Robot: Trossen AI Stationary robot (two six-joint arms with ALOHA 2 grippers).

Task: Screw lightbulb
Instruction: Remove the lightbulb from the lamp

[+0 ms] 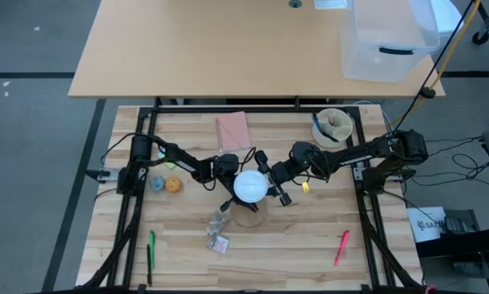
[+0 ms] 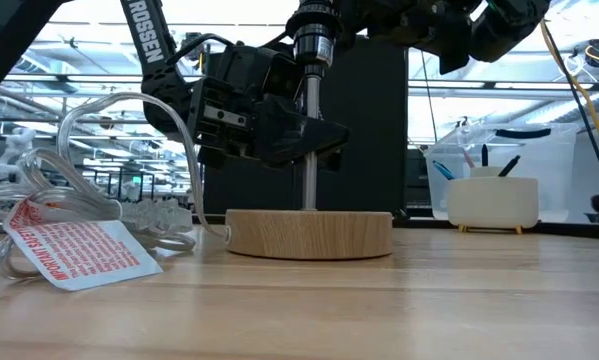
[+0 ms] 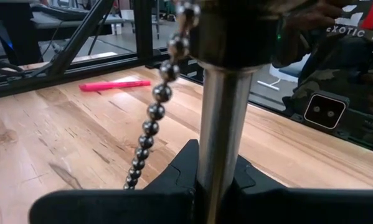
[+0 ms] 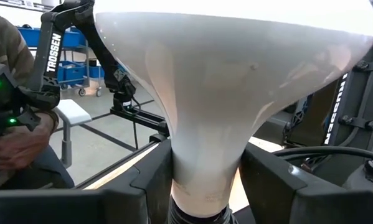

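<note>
You have the small white mushroom-shaped lightbulb (image 1: 250,186) at the centre of the high view, standing dome-up on top of the lamp, above the round wooden disc base (image 2: 309,233). Your right gripper (image 4: 205,186) comes in from the right of that frame and is partly open around the bulb's narrow neck, one dark finger (image 4: 279,186) on each side of it just above the screw base. Your left gripper (image 3: 214,186) reaches in from the left and grasps the silvery metal stem (image 3: 220,124) of the lamp, its fingers pressed against both sides of the pole above the disc. A beaded metal pull chain (image 3: 152,118) hangs just beside the stem. At the lower left of the low view, a coiled clear power cord with a red-printed label (image 2: 74,245) lies on the wooden table (image 1: 309,237), near the disc. A pink marker (image 1: 340,247) lies towards the lower right of the high view, well apart from the lamp.
</note>
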